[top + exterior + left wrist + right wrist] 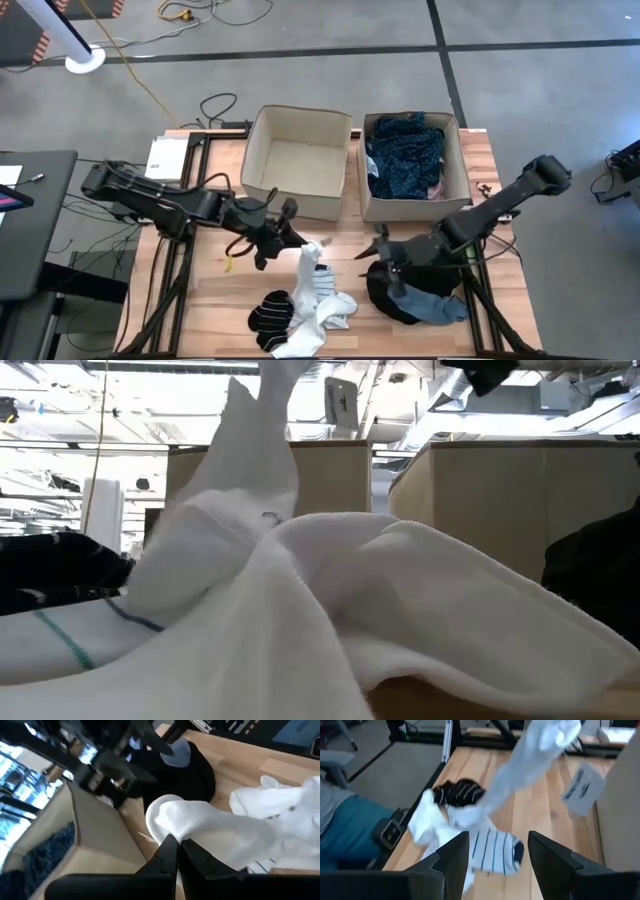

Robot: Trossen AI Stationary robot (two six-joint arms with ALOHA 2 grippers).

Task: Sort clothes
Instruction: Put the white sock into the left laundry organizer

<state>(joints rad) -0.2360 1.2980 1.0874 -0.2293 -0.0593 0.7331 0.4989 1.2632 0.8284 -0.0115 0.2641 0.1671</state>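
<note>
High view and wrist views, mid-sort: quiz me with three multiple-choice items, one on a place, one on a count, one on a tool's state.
1. Where does the dark blue patterned garment lie?
A. In the bin on the right arm's side
B. In the bin on the left arm's side
C. On the floor

2. How many beige bins stand on the table?
A. One
B. Two
C. Three

3. What is the left tool doing?
A. Open above a bin
B. Shut on nothing
C. Shut on the white sock

Answers:
1. A: the high view shows the right bin filled with it, while the left bin shows only its bare floor.
2. B: two bins stand side by side at the table's far edge.
3. C: the left wrist view shows the fingers pinched on white fabric, and the sock hangs lifted.
</note>
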